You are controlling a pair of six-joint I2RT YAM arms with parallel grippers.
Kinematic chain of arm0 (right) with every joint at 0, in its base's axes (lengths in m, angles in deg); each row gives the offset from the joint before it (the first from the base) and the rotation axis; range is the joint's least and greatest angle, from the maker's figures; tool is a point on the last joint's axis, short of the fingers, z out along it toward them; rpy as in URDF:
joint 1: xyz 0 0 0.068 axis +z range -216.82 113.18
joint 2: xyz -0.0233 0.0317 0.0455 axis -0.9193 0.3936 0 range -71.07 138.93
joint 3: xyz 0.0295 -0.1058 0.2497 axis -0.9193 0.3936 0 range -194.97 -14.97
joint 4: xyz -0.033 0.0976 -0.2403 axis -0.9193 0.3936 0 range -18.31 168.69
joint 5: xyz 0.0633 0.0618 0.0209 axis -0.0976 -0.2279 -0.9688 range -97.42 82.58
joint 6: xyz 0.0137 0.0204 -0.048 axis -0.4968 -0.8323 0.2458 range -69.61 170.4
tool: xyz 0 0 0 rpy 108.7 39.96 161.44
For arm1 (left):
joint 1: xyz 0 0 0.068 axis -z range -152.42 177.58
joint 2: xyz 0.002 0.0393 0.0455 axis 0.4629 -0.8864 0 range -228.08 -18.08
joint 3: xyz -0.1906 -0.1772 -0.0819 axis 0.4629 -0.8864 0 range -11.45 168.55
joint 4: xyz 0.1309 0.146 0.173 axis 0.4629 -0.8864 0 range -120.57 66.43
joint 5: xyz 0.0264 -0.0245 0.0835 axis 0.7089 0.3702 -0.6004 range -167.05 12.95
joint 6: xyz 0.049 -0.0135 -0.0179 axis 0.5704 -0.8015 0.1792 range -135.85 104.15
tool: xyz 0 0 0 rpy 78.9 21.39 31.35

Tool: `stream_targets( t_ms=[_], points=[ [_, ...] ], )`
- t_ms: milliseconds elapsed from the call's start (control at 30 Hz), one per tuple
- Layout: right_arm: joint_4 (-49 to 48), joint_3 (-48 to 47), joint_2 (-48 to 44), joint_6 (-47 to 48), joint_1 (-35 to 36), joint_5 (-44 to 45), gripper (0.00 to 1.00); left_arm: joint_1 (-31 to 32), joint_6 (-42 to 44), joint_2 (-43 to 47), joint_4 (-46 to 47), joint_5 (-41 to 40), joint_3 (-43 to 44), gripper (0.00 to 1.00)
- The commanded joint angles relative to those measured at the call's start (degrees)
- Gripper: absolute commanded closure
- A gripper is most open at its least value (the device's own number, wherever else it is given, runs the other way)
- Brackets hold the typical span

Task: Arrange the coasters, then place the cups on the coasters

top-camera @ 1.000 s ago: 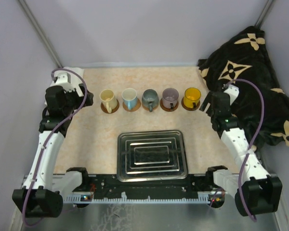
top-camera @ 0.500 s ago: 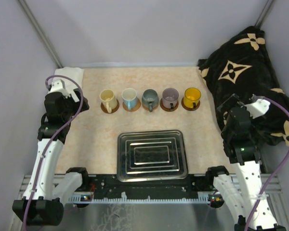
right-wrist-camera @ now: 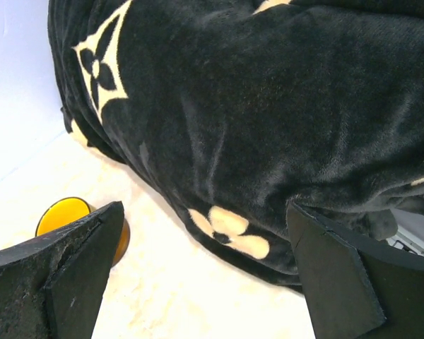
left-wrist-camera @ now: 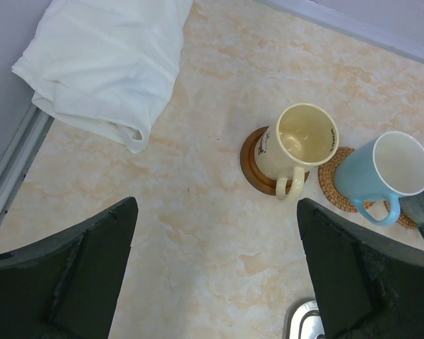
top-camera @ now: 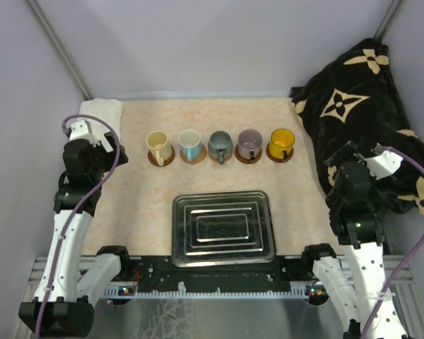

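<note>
Five cups stand in a row at mid-table, each on its own coaster: cream-yellow (top-camera: 157, 146), white-and-blue (top-camera: 190, 143), grey-blue (top-camera: 220, 145), purple-grey (top-camera: 249, 142), orange-yellow (top-camera: 282, 141). A dark coaster rim (top-camera: 155, 162) shows under the cream cup. My left gripper (top-camera: 112, 157) hangs open left of the row, holding nothing. In the left wrist view the left gripper (left-wrist-camera: 215, 205) is short of the cream cup (left-wrist-camera: 304, 141) and the blue cup (left-wrist-camera: 385, 173). My right gripper (top-camera: 341, 157) is open by the blanket's edge. From the right wrist, the right gripper (right-wrist-camera: 205, 208) is empty, with the orange cup (right-wrist-camera: 63, 212) at its left finger.
A steel tray (top-camera: 222, 227) lies near the front, between the arm bases. A black flower-patterned blanket (top-camera: 360, 106) is heaped along the right side and fills the right wrist view (right-wrist-camera: 268, 106). A white cloth (left-wrist-camera: 106, 63) is bunched in the far left corner.
My right arm has risen from beside the orange cup and moved to the right, over the blanket's edge. The left arm has pulled back slightly toward the near left.
</note>
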Motion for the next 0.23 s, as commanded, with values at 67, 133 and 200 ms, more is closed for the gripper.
stream_targets(
  t_ms=[67,133,200],
  points=[
    [-2.1,-0.5,-0.3,0.6,-0.2,1.6,0.01,0.3,-0.3,0.7,-0.6,-3.5,-0.5,0.0],
    [-2.1,-0.5,-0.1,0.6,-0.2,1.6,0.01,0.3,0.1,0.7,-0.5,-3.3,-0.5,0.0],
    [-2.1,-0.6,-0.1,0.6,-0.2,1.5,0.01,0.2,0.1,0.9,0.0,-3.1,-0.7,0.0]
  ],
)
